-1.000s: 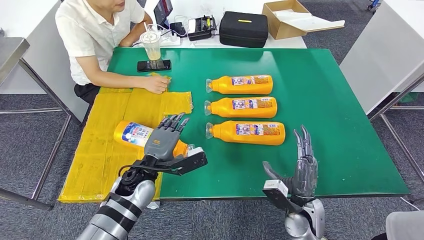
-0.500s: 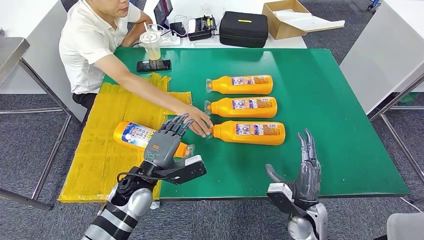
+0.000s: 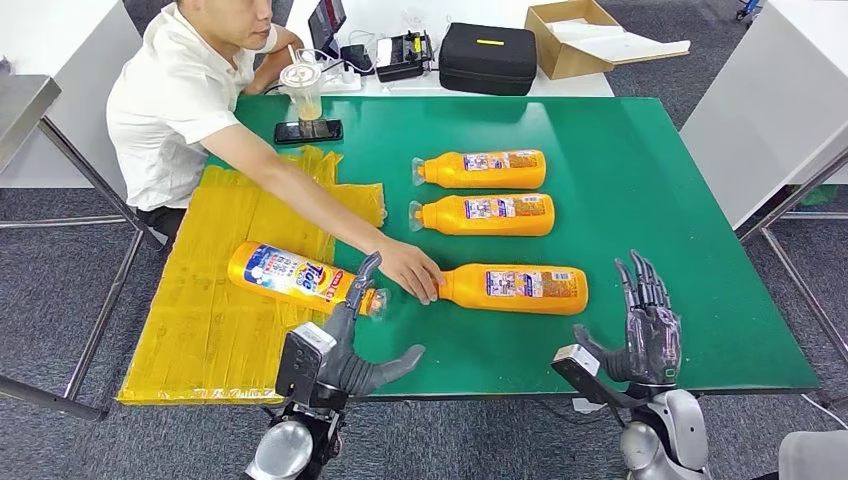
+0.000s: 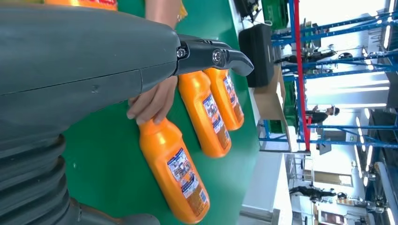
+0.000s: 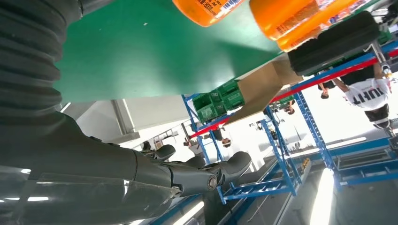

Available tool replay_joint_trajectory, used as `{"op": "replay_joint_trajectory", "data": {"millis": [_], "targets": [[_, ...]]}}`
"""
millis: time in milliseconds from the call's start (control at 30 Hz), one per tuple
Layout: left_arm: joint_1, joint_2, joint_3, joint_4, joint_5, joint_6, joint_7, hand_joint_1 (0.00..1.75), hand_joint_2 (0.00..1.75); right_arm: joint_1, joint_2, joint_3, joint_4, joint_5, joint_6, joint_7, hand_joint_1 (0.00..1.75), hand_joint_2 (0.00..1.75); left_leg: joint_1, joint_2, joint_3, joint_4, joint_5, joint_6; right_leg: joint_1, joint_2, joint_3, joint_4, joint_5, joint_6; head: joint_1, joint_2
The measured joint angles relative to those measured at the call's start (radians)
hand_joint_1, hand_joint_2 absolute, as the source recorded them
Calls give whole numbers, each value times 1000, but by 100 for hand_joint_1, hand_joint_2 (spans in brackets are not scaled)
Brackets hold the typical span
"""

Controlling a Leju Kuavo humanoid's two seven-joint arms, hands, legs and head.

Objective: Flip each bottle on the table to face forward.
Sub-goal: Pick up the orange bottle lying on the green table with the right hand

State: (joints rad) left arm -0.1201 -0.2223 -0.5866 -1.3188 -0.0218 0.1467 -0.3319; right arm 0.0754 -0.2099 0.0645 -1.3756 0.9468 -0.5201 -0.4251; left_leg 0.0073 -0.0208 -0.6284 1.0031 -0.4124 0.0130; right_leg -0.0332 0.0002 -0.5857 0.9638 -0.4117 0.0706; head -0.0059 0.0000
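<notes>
Both robot hands, left hand (image 3: 352, 345) and right hand (image 3: 645, 330), seemingly spread, holding nothing

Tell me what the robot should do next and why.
Probably hold both arms back for a moment: the person's hand grips the neck of the nearest bottle, right beside the left robot hand. The right robot hand is open at the table edge.

Warehouse workshop, blue racking (image 5: 286, 154), green crates (image 5: 220, 101)
</notes>
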Motion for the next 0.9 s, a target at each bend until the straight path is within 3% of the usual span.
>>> {"op": "replay_joint_trajectory", "data": {"millis": [400,600,767,900], "targets": [[7,7,-78,-10,153,-27,-11,0,175,-19,-59,37,56,39,-4,68,0,175,1,0,0,0,0,0,0,0,0,0,0,0,0,0],[-2,9,-102,-12,158,-6,-11,0,175,-55,-70,87,101,27,89,81,0,175,1,0,0,0,0,0,0,0,0,0,0,0,0,0],[-17,9,-119,-3,182,-7,5,0,175,-144,-66,167,187,6,211,108,0,175,1,0,0,0,1,0,0,0,0,0,0,0,0,0],[-23,9,-130,4,189,-10,8,0,175,-197,-66,208,241,0,237,121,0,175,1,0,0,0,1,0,0,0,1,0,0,0,0,0]]}}
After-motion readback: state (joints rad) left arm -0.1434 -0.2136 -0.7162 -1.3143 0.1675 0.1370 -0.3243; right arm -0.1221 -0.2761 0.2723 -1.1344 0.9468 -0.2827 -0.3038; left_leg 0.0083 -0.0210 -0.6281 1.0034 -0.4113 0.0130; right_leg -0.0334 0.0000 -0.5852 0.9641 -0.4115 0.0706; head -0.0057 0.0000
